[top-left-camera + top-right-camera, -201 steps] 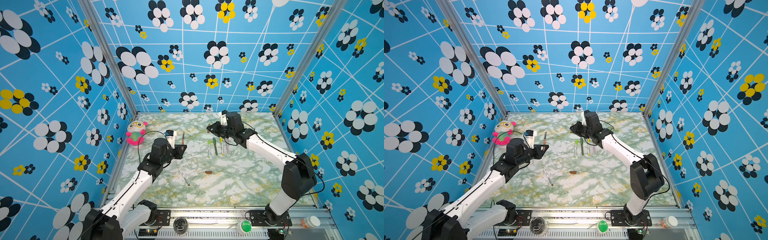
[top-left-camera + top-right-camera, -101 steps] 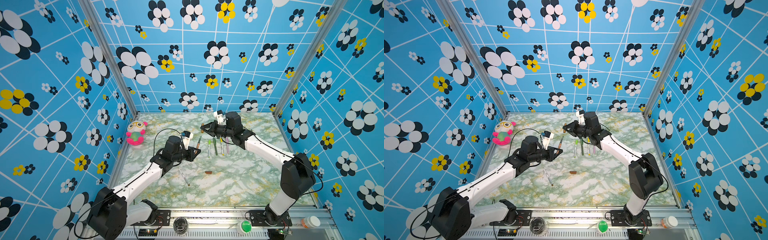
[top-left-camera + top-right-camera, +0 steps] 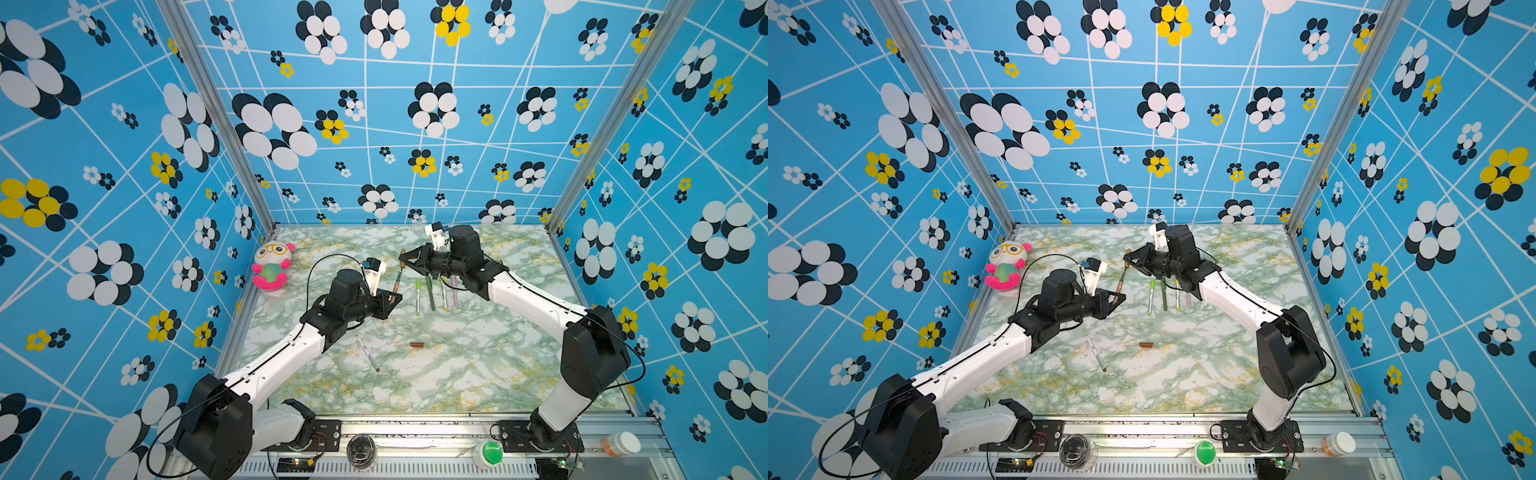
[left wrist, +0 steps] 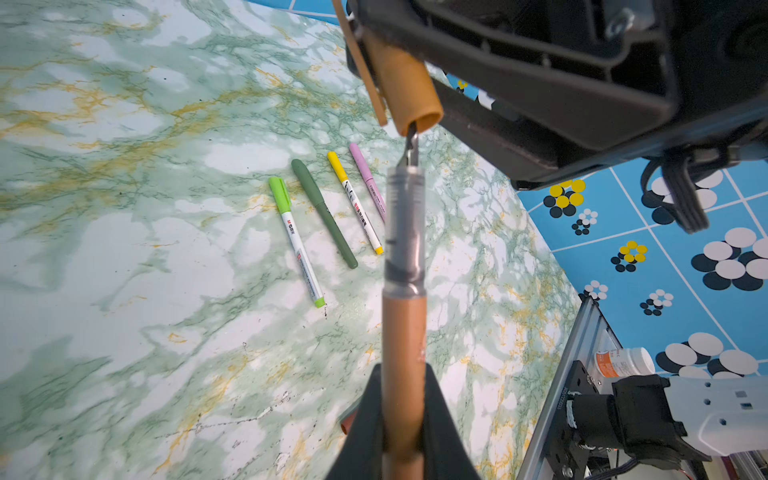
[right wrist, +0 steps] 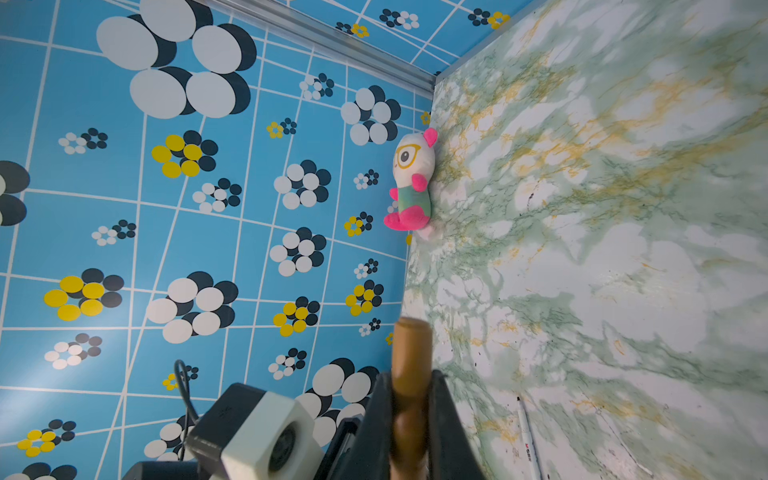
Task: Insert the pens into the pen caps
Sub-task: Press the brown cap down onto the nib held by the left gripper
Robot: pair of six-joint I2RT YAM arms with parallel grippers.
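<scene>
My left gripper (image 4: 402, 374) is shut on a brown pen (image 4: 403, 328) that points up and away, clear section and dark tip leading. My right gripper (image 5: 411, 380) is shut on a brown pen cap (image 5: 411, 353), held above the table. In the left wrist view the pen's tip sits right at the mouth of that cap (image 4: 409, 91). In both top views the pen (image 3: 396, 283) (image 3: 1119, 284) rises from the left gripper (image 3: 390, 298) to the cap (image 3: 402, 254) in the right gripper (image 3: 405, 261). A reddish-brown cap (image 3: 417, 344) and a white pen (image 3: 368, 353) lie loose on the table.
Several capped pens lie side by side mid-table: lime green (image 4: 295, 241), dark green (image 4: 324, 212), yellow (image 4: 355, 203), pink (image 4: 368, 183). A plush toy (image 3: 272, 266) sits at the back left by the wall. A pill bottle (image 3: 621, 444) and a green button (image 3: 488, 453) are on the front rail.
My left arm swung right toward the middle with the brown pen. My right gripper came left with the brown cap. Pen tip and cap mouth now meet.
</scene>
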